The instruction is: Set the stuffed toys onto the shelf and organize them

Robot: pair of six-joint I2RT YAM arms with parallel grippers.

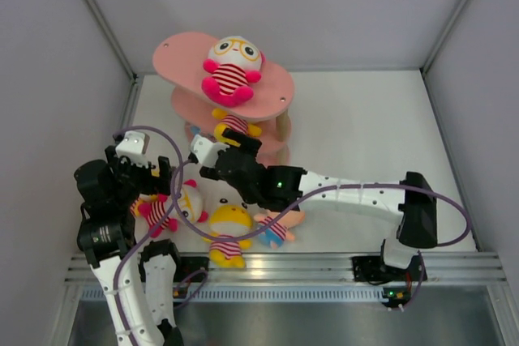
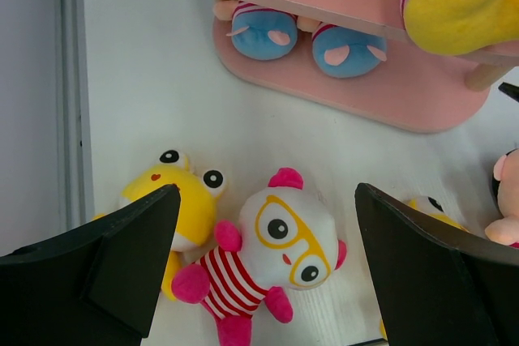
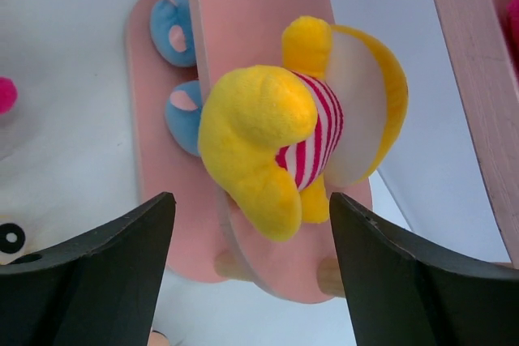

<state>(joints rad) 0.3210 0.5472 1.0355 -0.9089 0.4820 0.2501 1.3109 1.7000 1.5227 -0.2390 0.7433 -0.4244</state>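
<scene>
The pink three-tier shelf (image 1: 272, 96) stands at the back. A pink-limbed toy with yellow glasses (image 1: 231, 66) sits on its top board and a yellow toy (image 1: 235, 126) on the middle board. The blue bottoms (image 2: 263, 34) of two more toys show on the bottom board. My right gripper (image 1: 227, 153) is open and empty just in front of the yellow toy (image 3: 284, 143) on the middle board. My left gripper (image 1: 158, 180) is open above a second glasses toy (image 2: 284, 241) lying on the table, with a yellow toy (image 2: 174, 192) beside it.
Another yellow toy (image 1: 229, 232) and a peach-faced toy with blue shorts (image 1: 280, 224) lie near the front edge under the right arm. A purple cable (image 1: 162, 139) loops over the left arm. Grey walls close in both sides of the table.
</scene>
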